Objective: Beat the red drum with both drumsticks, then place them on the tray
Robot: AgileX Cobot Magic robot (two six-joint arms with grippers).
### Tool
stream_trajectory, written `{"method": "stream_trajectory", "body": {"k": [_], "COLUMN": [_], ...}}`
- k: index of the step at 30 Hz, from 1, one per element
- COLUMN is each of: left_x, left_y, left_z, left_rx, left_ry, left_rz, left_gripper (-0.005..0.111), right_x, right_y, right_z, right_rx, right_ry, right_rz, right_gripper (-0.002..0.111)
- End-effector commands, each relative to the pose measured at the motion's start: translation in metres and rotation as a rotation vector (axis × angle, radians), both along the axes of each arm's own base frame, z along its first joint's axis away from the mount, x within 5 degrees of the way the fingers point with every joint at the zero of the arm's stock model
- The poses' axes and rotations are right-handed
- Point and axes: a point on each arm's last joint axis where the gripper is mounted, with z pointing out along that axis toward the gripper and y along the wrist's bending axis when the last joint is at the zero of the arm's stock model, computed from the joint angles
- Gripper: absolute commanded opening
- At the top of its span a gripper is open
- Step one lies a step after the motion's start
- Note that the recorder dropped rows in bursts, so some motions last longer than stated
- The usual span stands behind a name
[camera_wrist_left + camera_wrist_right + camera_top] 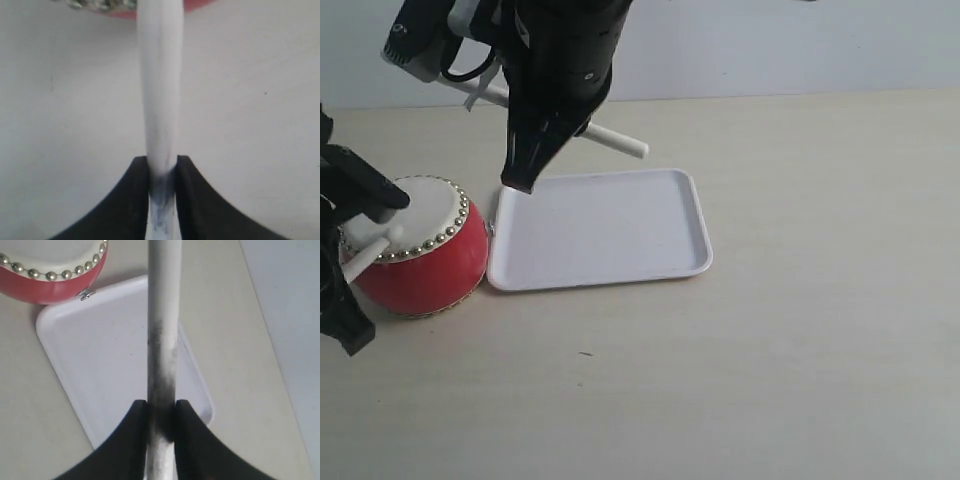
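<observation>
The red drum (420, 250) with its cream skin and silver studs stands at the left, touching the white tray (600, 230). My left gripper (365, 200) is shut on one drumstick (370, 255), which lies over the drum's skin. In the left wrist view the fingers (135, 190) clamp that drumstick (161, 90), and the drum's rim (200, 3) shows beyond it. My right gripper (538, 140) reaches across above the tray's far left corner, shut on the other drumstick (615, 140). The right wrist view shows this drumstick (162, 315) above the tray (100, 365), with the drum (55, 270) beyond.
The beige table (800, 300) stretches to the right of the tray and in front of it. A pale wall (770, 40) closes the back edge. The right arm's black body hangs over the tray's far left corner.
</observation>
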Motion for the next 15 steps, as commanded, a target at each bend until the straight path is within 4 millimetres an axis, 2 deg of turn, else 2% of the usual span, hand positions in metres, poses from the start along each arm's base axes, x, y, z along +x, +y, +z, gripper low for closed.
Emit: {"method": "stream_trajectory", "body": {"k": [1,4,8,11,15], "left_x": [0.001,0.007,0.008,0.002,-0.010], "left_y": [0.001,-0.001,0.000,0.002,0.009], "left_z": [-0.008,0.011,0.051,0.077,0.099], "left_rx": [0.054,0.031,-0.069,-0.156,-0.205], "left_ry": [0.077,-0.026,-0.218,-0.350,-0.437], "left_rz": [-0.005,0.039,0.062,0.046,0.044], "left_gripper": [0.000,0.000,0.000,0.000,0.000], "right_x": [0.004,0.006,0.009,0.013,0.017], "right_y": [0.005,0.008,0.011,0.015,0.018], "right_z": [-0.014,-0.028,-0.061,-0.089,-0.120], "right_rx": [-0.006,-0.038,-0.137,-0.197,-0.263], "right_ry": [0.038,0.070,0.161,0.214,0.254], "right_rz": [-0.010,-0.017,-0.019,-0.011,0.004], "right_gripper": [0.000,0.000,0.000,0.000,0.000]}}
